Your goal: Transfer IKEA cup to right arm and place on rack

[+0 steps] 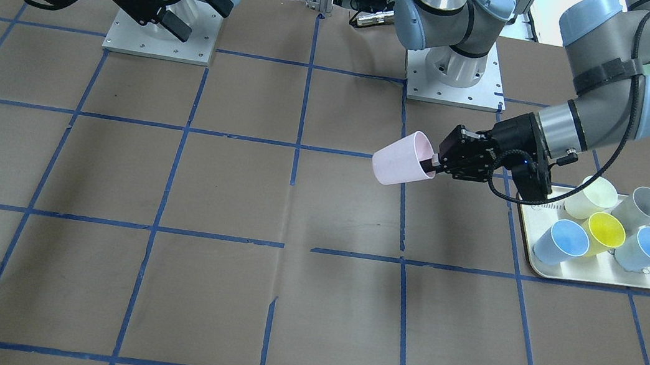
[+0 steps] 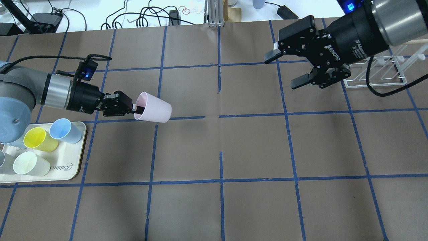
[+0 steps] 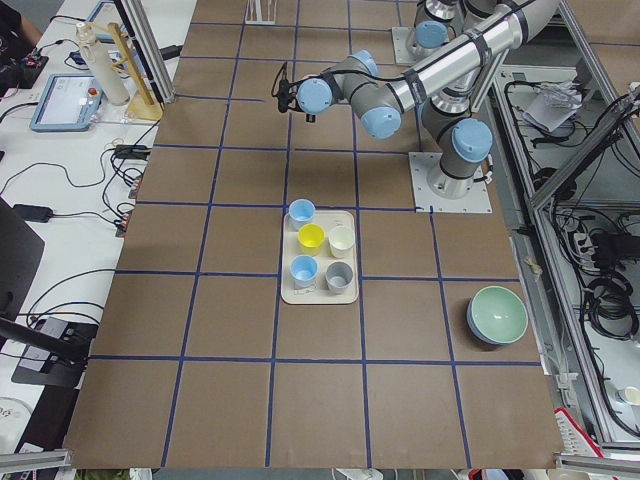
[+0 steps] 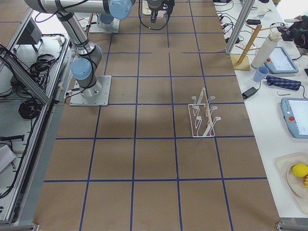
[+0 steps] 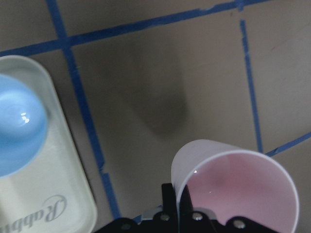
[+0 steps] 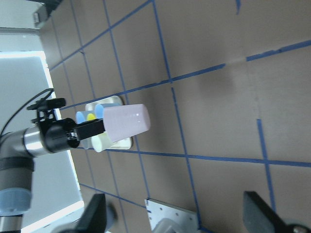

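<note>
Fingers [image 2: 129,102] left | clamped on IKEA cup [image 2: 155,109] rim | one inside, one outside

Bright even light, soft shadows, sharp.

Pale pink IKEA cup [image 2: 155,109], brown table [image 2: 254,147] w/ blue tape grid.
Cream tray [image 2: 75,157], left: yellow cup [image 2: 36,139], lt-blue cup [image 2: 65,130], pale-cream cup [image 2: 29,164], grey cup [image 1: 643,210]. White wire rack [image 4: 201,120], far right. Left gripper [image 2: 135,107], right gripper [image 2: 284,69]: black.
</note>
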Controlling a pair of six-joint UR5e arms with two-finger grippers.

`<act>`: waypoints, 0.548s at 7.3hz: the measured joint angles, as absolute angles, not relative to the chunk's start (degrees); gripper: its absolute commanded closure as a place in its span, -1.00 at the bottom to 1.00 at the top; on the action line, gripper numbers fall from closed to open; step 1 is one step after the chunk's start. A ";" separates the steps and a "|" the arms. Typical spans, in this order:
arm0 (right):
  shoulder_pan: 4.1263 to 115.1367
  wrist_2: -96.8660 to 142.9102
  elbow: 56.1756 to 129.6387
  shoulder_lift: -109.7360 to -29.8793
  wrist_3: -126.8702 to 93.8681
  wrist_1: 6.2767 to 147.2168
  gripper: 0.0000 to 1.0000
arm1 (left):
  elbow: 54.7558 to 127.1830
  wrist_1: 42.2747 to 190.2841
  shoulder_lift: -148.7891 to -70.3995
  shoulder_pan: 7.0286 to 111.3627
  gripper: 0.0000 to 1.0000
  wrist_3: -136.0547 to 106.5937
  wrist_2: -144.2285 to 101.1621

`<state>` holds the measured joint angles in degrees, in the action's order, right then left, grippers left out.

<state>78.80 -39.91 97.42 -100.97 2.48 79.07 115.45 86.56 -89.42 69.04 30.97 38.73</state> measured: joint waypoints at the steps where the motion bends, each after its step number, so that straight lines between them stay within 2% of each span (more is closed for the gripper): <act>1: 77.90 -33.92 98.32 -100.75 4.89 78.04 -1.00 | 115.47 87.62 -89.24 71.19 1.00 28.81 30.66; 4: 75.60 -21.38 101.66 -98.30 9.07 75.60 -1.00 | 114.55 88.14 -86.39 77.40 1.00 17.10 11.66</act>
<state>75.60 -21.38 101.66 -98.30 9.07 75.60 114.55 88.14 -86.39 77.40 17.10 11.66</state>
